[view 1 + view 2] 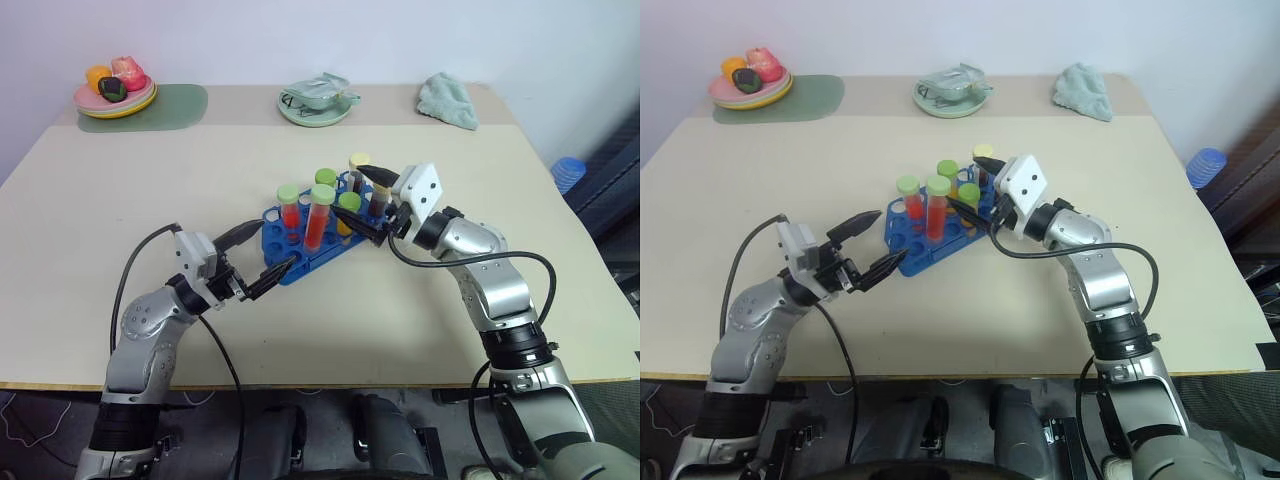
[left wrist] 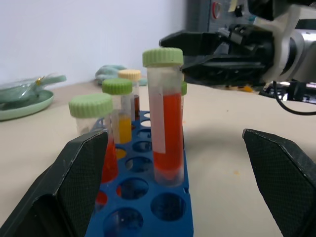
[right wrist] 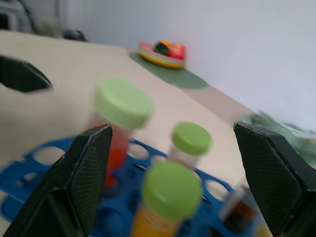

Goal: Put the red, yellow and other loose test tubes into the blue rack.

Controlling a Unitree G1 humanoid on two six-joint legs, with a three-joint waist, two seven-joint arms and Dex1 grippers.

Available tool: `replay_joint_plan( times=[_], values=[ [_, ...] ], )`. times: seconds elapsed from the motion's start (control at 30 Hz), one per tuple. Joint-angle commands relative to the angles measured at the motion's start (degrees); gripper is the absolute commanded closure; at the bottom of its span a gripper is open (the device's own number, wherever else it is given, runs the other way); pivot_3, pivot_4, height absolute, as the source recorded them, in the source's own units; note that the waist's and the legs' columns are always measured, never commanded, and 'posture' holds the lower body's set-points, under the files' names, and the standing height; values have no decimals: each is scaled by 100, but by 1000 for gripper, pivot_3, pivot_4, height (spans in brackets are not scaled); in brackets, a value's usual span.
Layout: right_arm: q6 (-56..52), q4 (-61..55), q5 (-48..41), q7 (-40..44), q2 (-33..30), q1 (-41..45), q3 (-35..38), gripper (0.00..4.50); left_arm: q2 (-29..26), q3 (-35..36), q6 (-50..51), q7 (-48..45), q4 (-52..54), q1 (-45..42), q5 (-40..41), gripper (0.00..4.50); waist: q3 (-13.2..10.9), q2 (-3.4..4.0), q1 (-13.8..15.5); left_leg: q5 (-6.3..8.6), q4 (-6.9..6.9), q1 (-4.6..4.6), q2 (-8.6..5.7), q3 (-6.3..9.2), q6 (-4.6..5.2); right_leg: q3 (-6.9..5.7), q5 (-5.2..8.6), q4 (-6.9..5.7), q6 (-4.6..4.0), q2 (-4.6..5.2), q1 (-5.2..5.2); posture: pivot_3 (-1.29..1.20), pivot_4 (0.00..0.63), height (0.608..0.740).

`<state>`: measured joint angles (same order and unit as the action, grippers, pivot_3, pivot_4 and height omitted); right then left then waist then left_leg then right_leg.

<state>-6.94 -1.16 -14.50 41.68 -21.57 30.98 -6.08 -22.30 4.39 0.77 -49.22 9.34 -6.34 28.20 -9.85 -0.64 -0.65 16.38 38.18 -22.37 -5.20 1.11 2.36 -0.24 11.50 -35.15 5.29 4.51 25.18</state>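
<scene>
Every tube (image 1: 320, 215) you can see already stands upright in the rack (image 1: 305, 240). Your left pincer (image 1: 262, 258), released and empty, sits at its near end; the right pincer (image 1: 374, 206), released too, flanks the far tubes. Back both out level, brushing no caps.

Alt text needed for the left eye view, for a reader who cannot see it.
A blue rack holding several capped tubes stands mid-table. The left gripper, jaws open, sits at its near end, and the right gripper, jaws open, is at the dark tube at its far end. Two plates and a cloth lie along the far edge.
</scene>
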Motion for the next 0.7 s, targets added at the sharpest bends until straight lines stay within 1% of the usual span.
replay_joint_plan(
  times=[0.03, 0.3, 0.7],
  values=[
    [54, -263, -90, 124, -94, 47, 135, 491, 20, 101, -75, 127, 249, 25, 28, 46, 0, 0, 1, 6, 0, 0, 0, 0, 10, 0, 0, 0, 0, 0, 0, 0, 150, 740],
    [72, -114, 204, -137, -377, -40, 346, 491, 19, 22, -89, 173, 107, -129, 1, 46, 0, 0, 0, 5, 0, 0, -1, 0, 7, 0, 0, 1, 0, 0, 0, 0, 150, 740],
    [376, 111, 482, -681, -309, 240, 551, 491, 80, -66, -94, 85, -120, -407, -18, 46, 0, 1, -4, 3, 0, -1, -1, 0, 4, 0, 0, 0, 0, 0, 1, 0, 150, 740]
  ],
)
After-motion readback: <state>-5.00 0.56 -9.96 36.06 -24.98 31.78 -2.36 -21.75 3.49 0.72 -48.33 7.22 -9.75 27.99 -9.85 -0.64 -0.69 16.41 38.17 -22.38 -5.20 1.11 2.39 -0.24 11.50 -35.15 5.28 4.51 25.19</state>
